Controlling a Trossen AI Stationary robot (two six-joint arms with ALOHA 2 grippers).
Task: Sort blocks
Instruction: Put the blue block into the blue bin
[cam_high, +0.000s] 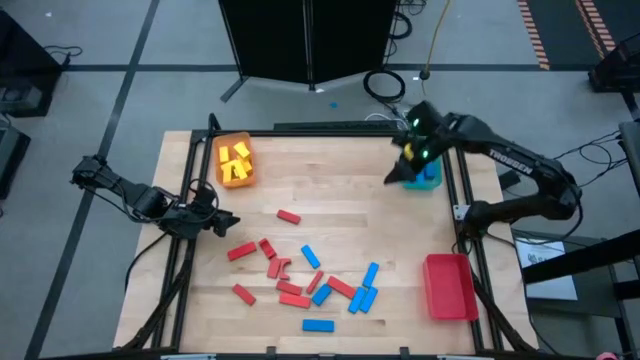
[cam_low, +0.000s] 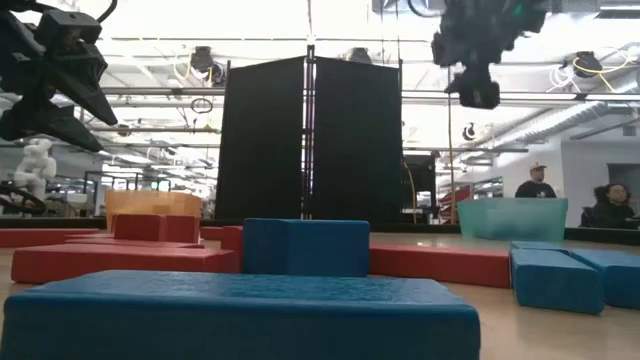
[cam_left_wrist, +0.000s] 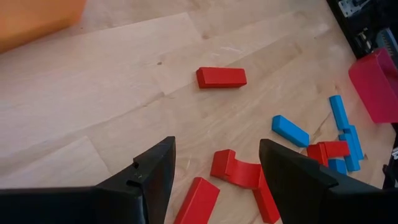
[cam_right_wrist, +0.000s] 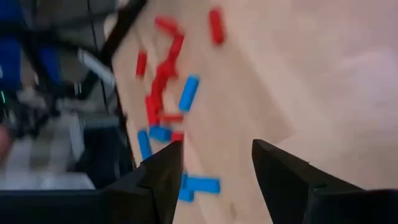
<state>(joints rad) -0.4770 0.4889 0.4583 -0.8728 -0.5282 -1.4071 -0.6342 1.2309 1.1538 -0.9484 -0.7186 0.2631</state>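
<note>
Scattered red and blue flat blocks (cam_high: 300, 275) wait near the tabletop's front edge; my right gripper (cam_high: 408, 160), open and empty, hangs above the teal tray (cam_high: 428, 179) for blues, my left gripper (cam_high: 225, 222) open, empty.

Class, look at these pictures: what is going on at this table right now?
A two-armed robot is sorting coloured blocks. Yellow blocks already lie in the orange tray. The right gripper hangs open and empty at the teal tray. The left gripper is open at the table's left edge, facing the red blocks and blue blocks scattered on the table. The red tray looks empty.
</note>
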